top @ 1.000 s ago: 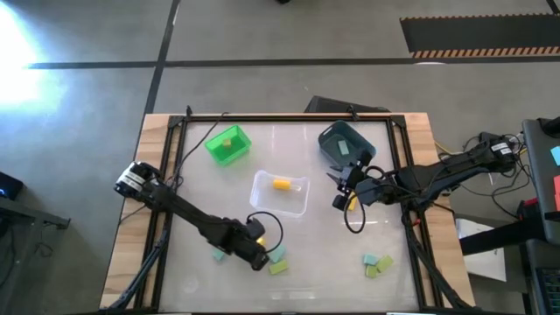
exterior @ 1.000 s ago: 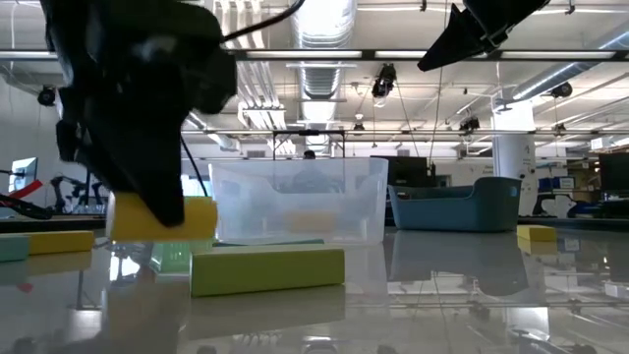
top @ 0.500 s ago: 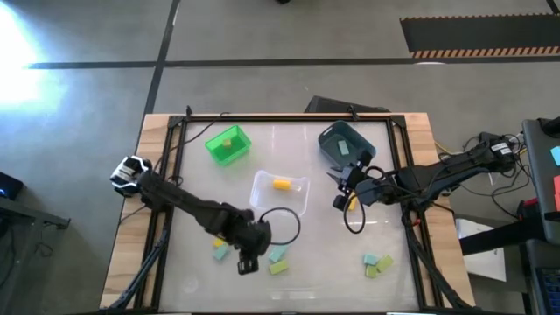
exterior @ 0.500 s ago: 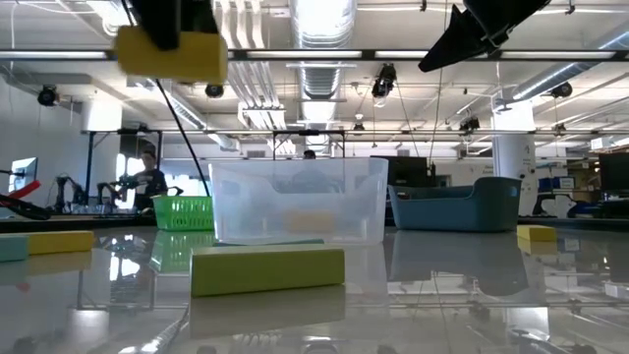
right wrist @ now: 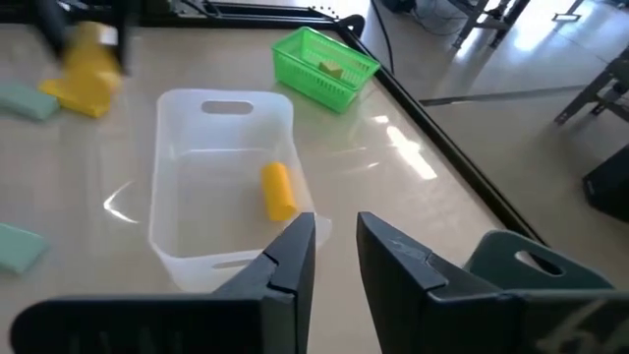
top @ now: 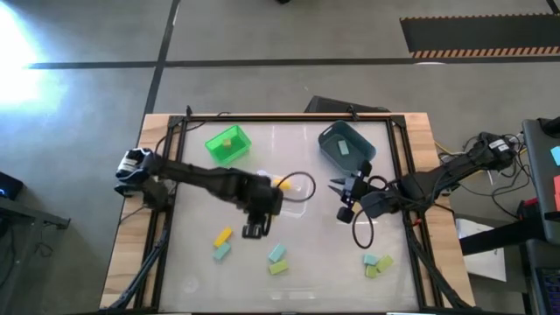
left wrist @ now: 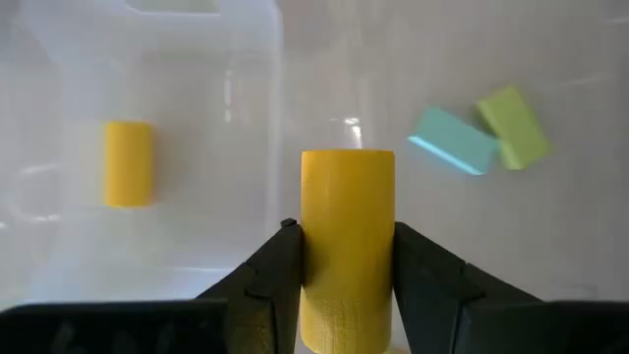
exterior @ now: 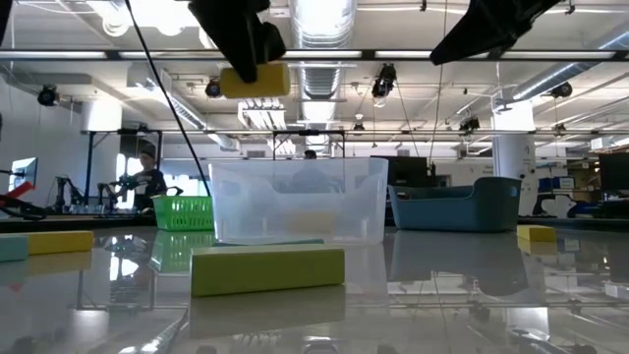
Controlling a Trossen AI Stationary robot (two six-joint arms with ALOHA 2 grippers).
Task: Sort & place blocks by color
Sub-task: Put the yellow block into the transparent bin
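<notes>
My left gripper [left wrist: 346, 236] is shut on a yellow block [left wrist: 347, 187], high above the table by the near wall of the clear bin [left wrist: 246, 128]; the block also shows in the low view [exterior: 256, 81]. One yellow block [left wrist: 129, 162] lies in that bin. My right gripper [right wrist: 336, 246] hovers open to the bin's right [top: 343, 199], touching nothing. The green bin [top: 227, 144] and the dark bin [top: 343, 144] each hold a block. Loose yellow [top: 222, 236], teal [top: 277, 253] and green [top: 278, 268] blocks lie flat on the table. My left gripper pinches the yellow block between its two fingers [left wrist: 280, 265], one on each long side [left wrist: 319, 246]. The fingers point down at the table from above. The block is lifted clear, and its free end [left wrist: 347, 162] sticks out past the fingertips.
Three more blocks [top: 378, 264] lie near the table's near right corner, and one teal block [top: 221, 251] lies beside the loose yellow one. A black frame [top: 289, 117] runs round the table. People and machines show in the room beyond [exterior: 147, 177].
My left gripper, shut on the yellow block throughout, has lifted it off the near part of the table and carried it up and toward the far edge, to the clear bin's near wall. My right gripper has shifted slightly toward the near edge.
</notes>
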